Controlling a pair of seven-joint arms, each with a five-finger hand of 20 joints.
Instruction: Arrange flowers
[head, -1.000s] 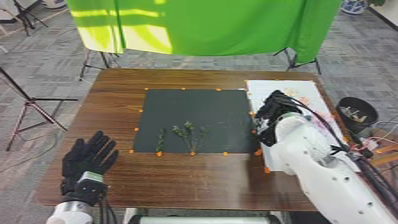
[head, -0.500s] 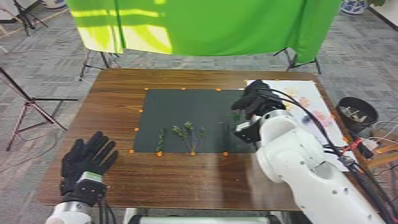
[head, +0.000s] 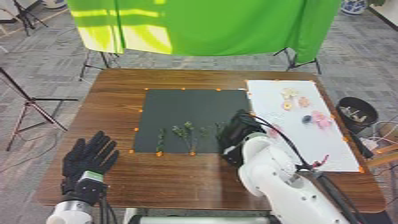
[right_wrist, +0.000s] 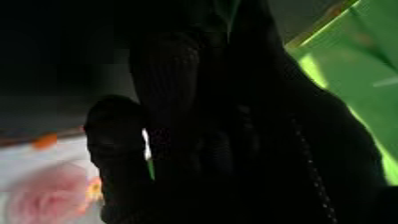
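My right hand (head: 234, 137) has its fingers clamped on a green sprig (right_wrist: 233, 12) at the dark sheet (head: 191, 102)'s near right corner; I should align it with the laid stems (head: 188, 133), then release gently.

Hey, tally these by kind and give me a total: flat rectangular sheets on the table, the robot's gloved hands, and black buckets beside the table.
Flat rectangular sheets: 2 (dark grey sheet, white sheet)
Robot hands in black fabric gloves: 2 (left hand, right hand)
Round black bucket: 1
Total: 5
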